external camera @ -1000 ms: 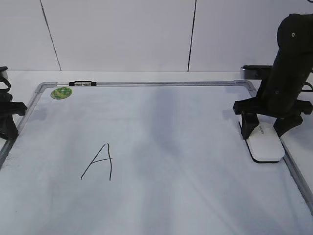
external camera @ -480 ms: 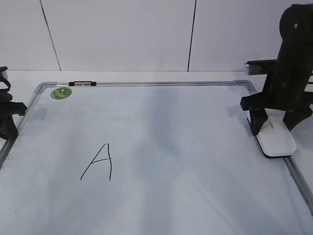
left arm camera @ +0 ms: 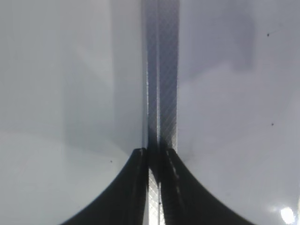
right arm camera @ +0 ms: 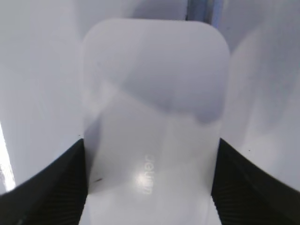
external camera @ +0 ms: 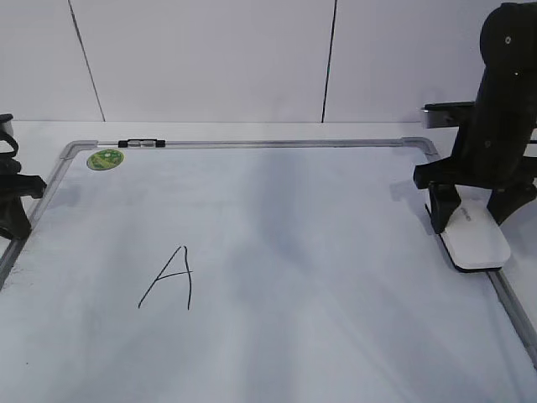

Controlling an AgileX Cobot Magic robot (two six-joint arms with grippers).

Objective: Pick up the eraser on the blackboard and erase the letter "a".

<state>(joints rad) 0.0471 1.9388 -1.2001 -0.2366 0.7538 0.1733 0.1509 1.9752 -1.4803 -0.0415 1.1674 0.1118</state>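
1. Along the far rim of the blackboard, a small black clip sits on the metal frame, and a round green sticker lies just inside the far left corner.
2. Toward the near left of the board surface stands a tall angular capital "A" in thin black marker; no small cursive letter can be made out anywhere on the board.
3. Nothing lies between that letter and the eraser; the middle of the board is bare apart from faint grey smears.
4. The eraser, a white oblong block with rounded corners, rests at the right edge of the board, its outer side over the frame rail.
5. The right gripper stands over the eraser's far end, its arm rising nearly upright, one finger on each long side.
6. From the right wrist camera the eraser fills the gap between the two dark fingers, which are spread wide and sit right against its long sides; whether they press on it cannot be told.
7. The left gripper waits at the board's left edge, low and well apart from the letter.
8. From the left wrist camera its fingers are nearly together with only a thin slit between them, holding nothing, resting on the frame rail.
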